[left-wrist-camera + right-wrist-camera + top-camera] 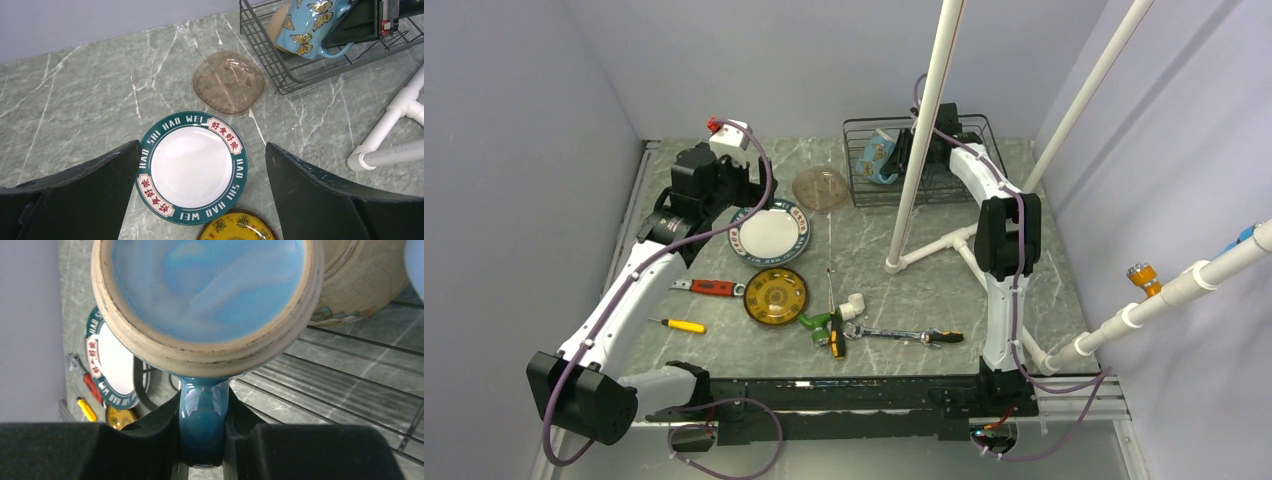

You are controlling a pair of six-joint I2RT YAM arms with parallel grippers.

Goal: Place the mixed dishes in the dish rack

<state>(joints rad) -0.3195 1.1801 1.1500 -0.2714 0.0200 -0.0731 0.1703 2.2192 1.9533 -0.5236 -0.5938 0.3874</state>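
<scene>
Right now our right gripper (pixel 202 437) is clamped tight on the teal handle of the mug (pixel 205 285), the blue one with butterflies. The mug is inside the dish rack (pixel 852 160) at its left end, tipped so its base faces the wrist camera. We honestly can't tell if it's touching the wire floor. A tan bowl (pixel 360 280) sits in the rack just beside it. Our left gripper (pixel 202 146) is spread as wide as it goes and holds nothing, hanging over the white plate with the green lettered rim (pixel 192 167), which lies flat on the marble table (pixel 75 100). The yellow-centred plate (pixel 775 296) is just beside that one on the near side, and a brownish see-through dish (pixel 228 81) lies between the white plate and the rack. Some tools are scattered near us: a red-handled screwdriver (pixel 714 288), a yellow-handled one (pixel 682 325) and a wrench (pixel 904 335). The white pipe frame (pixel 924 150) stands in front of the rack.
</scene>
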